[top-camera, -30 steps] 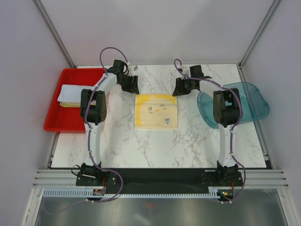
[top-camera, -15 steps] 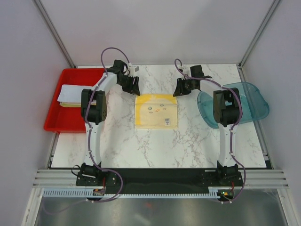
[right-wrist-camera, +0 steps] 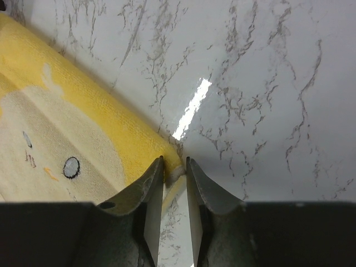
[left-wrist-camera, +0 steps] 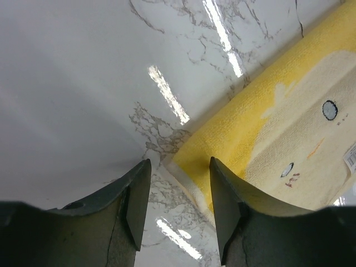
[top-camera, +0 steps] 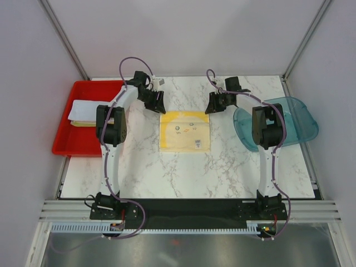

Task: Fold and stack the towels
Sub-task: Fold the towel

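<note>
- Yellow towel (top-camera: 184, 131) lies spread flat at the centre of the top view, on the marble table (top-camera: 167, 172). Its face shows a pale cream panel with small printed marks, framed by a yellow border.
- At the left edge of the top view you have the folded towels (top-camera: 83, 111), white over yellow, stacked inside the red tray (top-camera: 64, 146), well apart from the flat one.
- At the right edge of the top view stands the teal bin (top-camera: 300, 125). The right arm's elbow overlaps its left rim in that view.
- Your left gripper (left-wrist-camera: 179, 167) hangs at the upper left corner of the flat cloth. Its jaws stand well apart. In the left wrist view the corner lies in the gap, nearer the finger on the left of the frame, and no cloth is pinched. It has hold of nothing.
- Your right gripper (right-wrist-camera: 174, 161) sits at the upper right corner of the same cloth. Its jaws stand close together, leaving only a narrow slit, and the yellow corner sits right at the fingertips inside that slit.
- You cannot tell from the right wrist view whether that corner is clamped or merely straddled. The cloth around it lies flat on the marble.
</note>
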Robot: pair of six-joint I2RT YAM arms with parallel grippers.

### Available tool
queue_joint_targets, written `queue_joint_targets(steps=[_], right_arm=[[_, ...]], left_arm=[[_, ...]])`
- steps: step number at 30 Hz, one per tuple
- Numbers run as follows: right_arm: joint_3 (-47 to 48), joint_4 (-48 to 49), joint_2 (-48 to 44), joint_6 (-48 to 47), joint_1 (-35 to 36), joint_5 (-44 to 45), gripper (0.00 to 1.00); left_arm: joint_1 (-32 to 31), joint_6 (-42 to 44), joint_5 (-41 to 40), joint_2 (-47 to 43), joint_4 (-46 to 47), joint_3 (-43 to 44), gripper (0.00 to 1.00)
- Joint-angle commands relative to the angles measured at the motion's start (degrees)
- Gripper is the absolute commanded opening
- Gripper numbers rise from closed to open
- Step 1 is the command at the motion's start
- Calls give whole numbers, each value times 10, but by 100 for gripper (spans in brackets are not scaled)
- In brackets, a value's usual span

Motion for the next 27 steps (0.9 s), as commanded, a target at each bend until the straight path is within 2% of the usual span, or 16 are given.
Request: queue_joint_targets(steps=[1,6,8,12,13,15,16,22,27], right_arm=[[24,-2,16,-11,-3,-7,30],[24,-3,18,-12,-4,-7,26],[24,-2,19,-12,-4,-8,24],[32,-2,25,-12,-4,-9,20],[33,-2,26,-13,-4,-9,15],[36,-2,27,-14,-3,-11,8],[37,-2,28,-17,-4,-12,0],[39,2,6,-32,-4,-14,0],[22,16,-22,-42,-4,-13,0]], left_arm=[[3,9,5,28,-21,37,54],[3,13,14,32,-24,43,49],[3,12,16,34,-26,46,44],[3,9,27,39,-28,53,21],[3,8,31,41,-28,58,13],[2,6,45,43,-28,64,3],[2,2,43,46,-27,71,2],[3,-16,24,28,-19,79,2],[2,-25,19,-21,9,56,2]])
